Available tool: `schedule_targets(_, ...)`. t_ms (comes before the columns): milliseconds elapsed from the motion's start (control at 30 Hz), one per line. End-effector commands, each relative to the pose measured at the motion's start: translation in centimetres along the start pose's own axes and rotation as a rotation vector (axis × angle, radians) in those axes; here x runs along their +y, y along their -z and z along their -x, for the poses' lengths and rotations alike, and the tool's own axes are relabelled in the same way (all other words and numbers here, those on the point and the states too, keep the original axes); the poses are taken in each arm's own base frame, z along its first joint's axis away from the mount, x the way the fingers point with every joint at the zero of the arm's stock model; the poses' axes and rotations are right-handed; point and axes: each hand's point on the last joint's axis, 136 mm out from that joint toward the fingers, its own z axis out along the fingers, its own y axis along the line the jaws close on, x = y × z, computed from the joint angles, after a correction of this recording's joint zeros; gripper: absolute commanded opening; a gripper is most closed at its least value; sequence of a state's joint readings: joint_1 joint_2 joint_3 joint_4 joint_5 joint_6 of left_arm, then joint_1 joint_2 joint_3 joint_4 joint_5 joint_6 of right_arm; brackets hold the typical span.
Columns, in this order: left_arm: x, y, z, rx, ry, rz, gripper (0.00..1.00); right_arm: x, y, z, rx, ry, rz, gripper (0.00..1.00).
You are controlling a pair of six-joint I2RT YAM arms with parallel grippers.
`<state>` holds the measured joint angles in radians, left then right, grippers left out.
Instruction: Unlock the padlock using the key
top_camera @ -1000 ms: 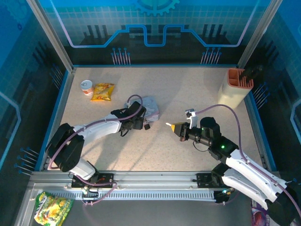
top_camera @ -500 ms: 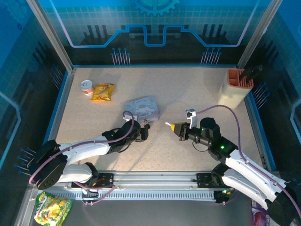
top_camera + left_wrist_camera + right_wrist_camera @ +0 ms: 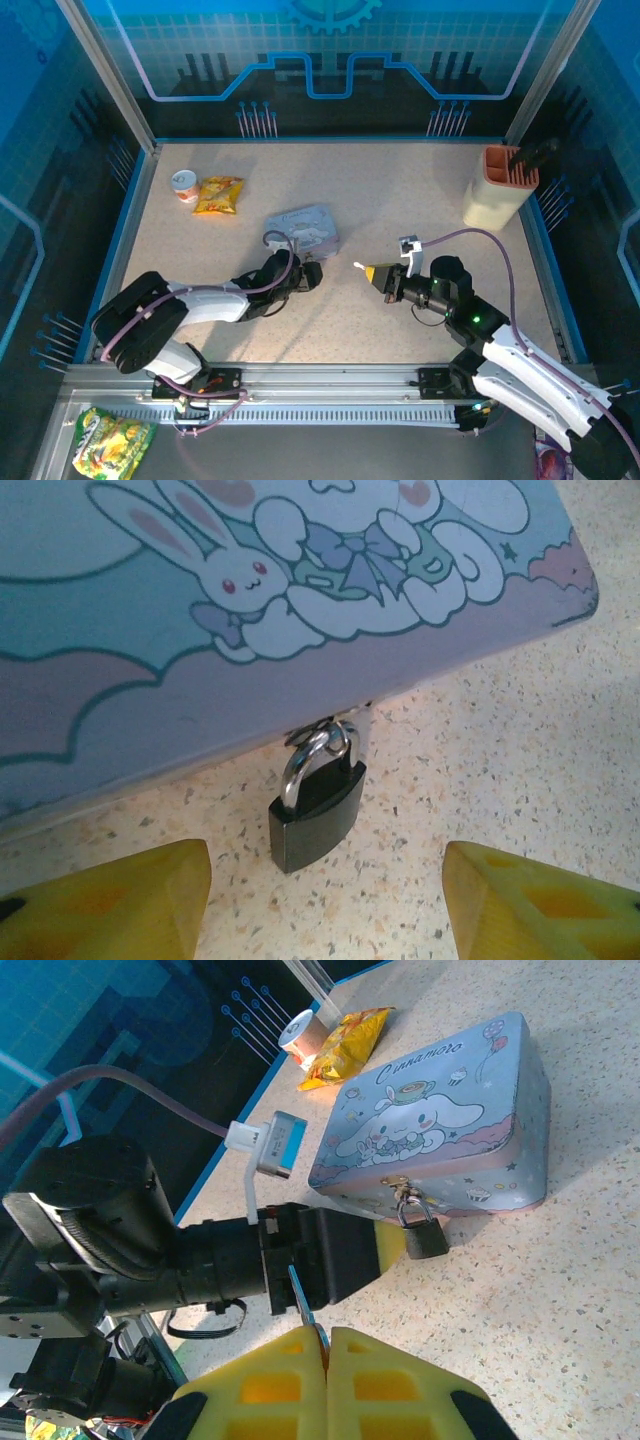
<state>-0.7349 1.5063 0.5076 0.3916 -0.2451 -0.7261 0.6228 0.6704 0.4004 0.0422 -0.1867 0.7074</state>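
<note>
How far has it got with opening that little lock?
Done: the right gripper is shut on the key. In hand: the left gripper is open, a finger each side of the padlock, not touching it. Left: the padlock is closed, hooked to the tin, so steadying it, inserting and turning the key all remain.

Mid-counter [image 3: 420, 200], the tin [image 3: 305, 228] lies flat, the padlock [image 3: 315, 810] resting on the counter against its near side. The left tool [image 3: 308, 274] sits just before the padlock, apart from it. The right tool [image 3: 372, 271], with the key [image 3: 302, 1298] between its fingers, lies to the right. A cup [image 3: 184, 184] and a snack packet [image 3: 219, 194] share the far-left corner. A tall container [image 3: 497, 185] stands at the far right.
</note>
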Motion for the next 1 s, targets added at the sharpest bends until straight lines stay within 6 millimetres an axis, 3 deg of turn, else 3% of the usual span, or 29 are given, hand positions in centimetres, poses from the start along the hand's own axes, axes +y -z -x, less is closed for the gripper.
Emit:
schedule_targets(0,-0.7,-0.7,0.7,-0.028,0.042,-0.041,0.61,0.5,0.1,-0.3,0.005,0.000,0.019,0.00)
schedule_targets(333,0.8,-3.0,0.5,-0.037,0.093,-0.003,0.54,0.4,0.1,-0.4,0.000,-0.010,0.023,0.00)
schedule_targets(567,0.7,-4.3,0.0,-0.014,0.103,-0.017,0.47,0.4,0.0,-0.6,0.006,-0.014,0.025,0.00)
schedule_targets(967,0.0,-4.2,0.0,-0.005,0.092,-0.049,0.30,-0.2,-0.6,-1.1,0.016,-0.066,0.017,0.00)
